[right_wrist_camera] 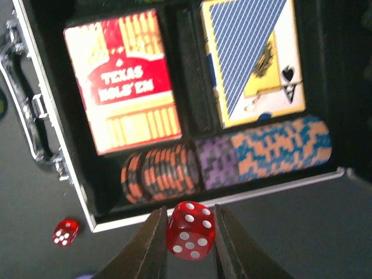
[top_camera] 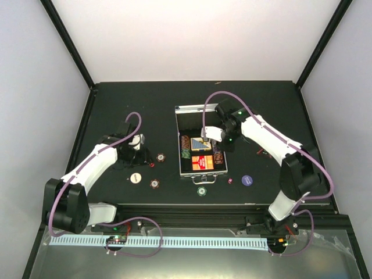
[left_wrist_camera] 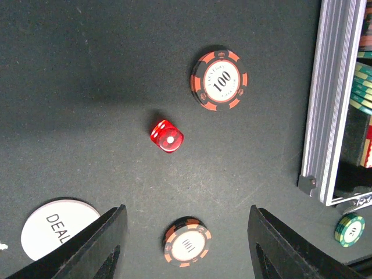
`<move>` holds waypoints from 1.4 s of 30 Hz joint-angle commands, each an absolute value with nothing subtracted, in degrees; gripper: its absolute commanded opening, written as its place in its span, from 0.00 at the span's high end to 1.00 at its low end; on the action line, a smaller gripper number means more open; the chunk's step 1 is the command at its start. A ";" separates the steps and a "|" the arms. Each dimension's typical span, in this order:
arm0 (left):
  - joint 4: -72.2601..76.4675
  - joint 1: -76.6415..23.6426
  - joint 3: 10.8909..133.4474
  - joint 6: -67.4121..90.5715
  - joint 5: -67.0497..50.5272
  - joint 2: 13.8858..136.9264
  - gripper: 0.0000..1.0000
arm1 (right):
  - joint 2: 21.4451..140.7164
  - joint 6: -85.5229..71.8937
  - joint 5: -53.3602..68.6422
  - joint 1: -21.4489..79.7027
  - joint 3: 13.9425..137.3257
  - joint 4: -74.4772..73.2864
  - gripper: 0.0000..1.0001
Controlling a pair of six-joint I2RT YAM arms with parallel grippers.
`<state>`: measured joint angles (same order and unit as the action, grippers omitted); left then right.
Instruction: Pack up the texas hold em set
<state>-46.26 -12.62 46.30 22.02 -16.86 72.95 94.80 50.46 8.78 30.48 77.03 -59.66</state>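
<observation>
The silver case [top_camera: 187, 108] lies open in the middle of the table. Inside it are a red Texas Hold'em card box [right_wrist_camera: 122, 81], a blue-backed deck [right_wrist_camera: 253, 58] and a row of chips [right_wrist_camera: 226, 160]. My right gripper [right_wrist_camera: 189, 224] is shut on a red die [right_wrist_camera: 190, 229], held just outside the case's right wall [right_wrist_camera: 232, 197]. My left gripper [left_wrist_camera: 186, 207] hangs open over the table left of the case, with a black-and-orange chip [left_wrist_camera: 186, 242] lying between its fingers, untouched. Beyond it lie a second red die [left_wrist_camera: 167, 136] and another black-and-orange chip [left_wrist_camera: 219, 79].
A white dealer button [left_wrist_camera: 58, 226] lies by the left finger. A green chip [top_camera: 201, 190] sits in front of the case handle [top_camera: 204, 179]. A third red die [top_camera: 229, 181] and a purple chip [top_camera: 247, 180] lie front right of the case.
</observation>
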 commanded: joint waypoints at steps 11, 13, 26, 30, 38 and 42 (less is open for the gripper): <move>-43.75 -13.01 46.80 23.95 -18.54 72.05 0.41 | 104.26 51.65 10.02 33.65 80.74 -56.30 0.79; -43.68 -13.01 46.82 23.96 -18.52 72.07 0.41 | 105.09 52.50 9.94 33.79 79.47 -55.55 0.79; -43.48 -13.01 46.59 23.93 -18.80 72.86 0.41 | 110.34 48.45 9.31 34.58 79.20 -49.48 0.78; -43.42 -13.01 46.22 23.91 -18.66 72.71 0.41 | 110.93 47.61 6.20 34.72 78.29 -46.84 0.67; -43.17 -13.01 45.77 24.35 -18.68 72.69 0.41 | 109.05 45.23 3.86 34.71 77.96 -44.67 0.58; -45.01 -13.01 46.11 24.03 -17.79 72.92 0.41 | 106.61 44.41 5.74 34.69 78.52 -46.37 0.58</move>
